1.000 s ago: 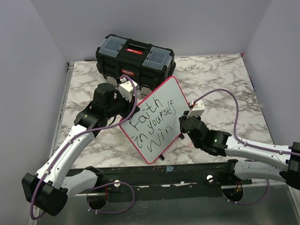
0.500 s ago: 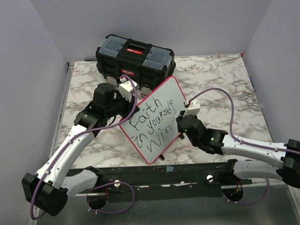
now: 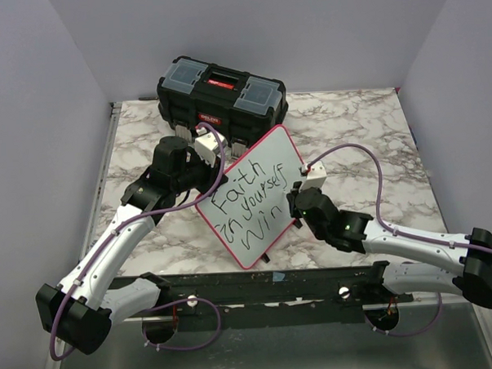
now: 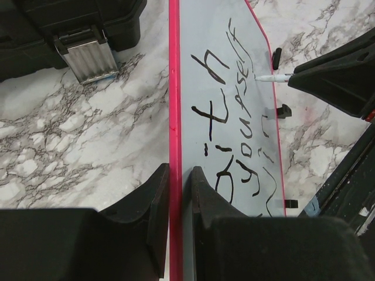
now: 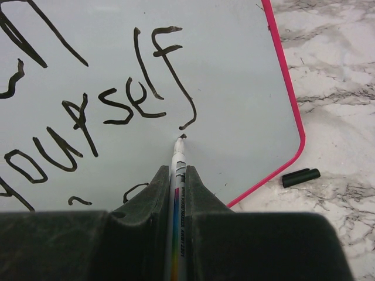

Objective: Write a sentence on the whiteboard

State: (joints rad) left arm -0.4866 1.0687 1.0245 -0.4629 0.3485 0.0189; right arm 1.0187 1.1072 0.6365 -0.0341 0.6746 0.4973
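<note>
The whiteboard (image 3: 271,153), white with a red rim, stands tilted on the marble table. The sentence (image 3: 251,202) in black marker reads "Faith in yourself Win" over three lines. My left gripper (image 3: 214,179) is shut on the board's left rim (image 4: 174,117), one finger on each side of it (image 4: 179,171). My right gripper (image 5: 177,171) is shut on a white marker (image 5: 177,181). The marker's tip touches the board (image 5: 234,88) just under the tail of the "f" in "yourself", where a small black mark shows. In the top view the right gripper (image 3: 294,200) sits at the board's right side.
A black toolbox (image 3: 221,91) with a red label stands behind the board, close to its top edge. The marker's black cap (image 5: 300,177) lies on the table by the board's lower right corner. The board's small black feet (image 4: 283,110) stand out from its rim.
My right gripper has shifted a little left toward the board with the marker. The left arm and the board have not moved.
</note>
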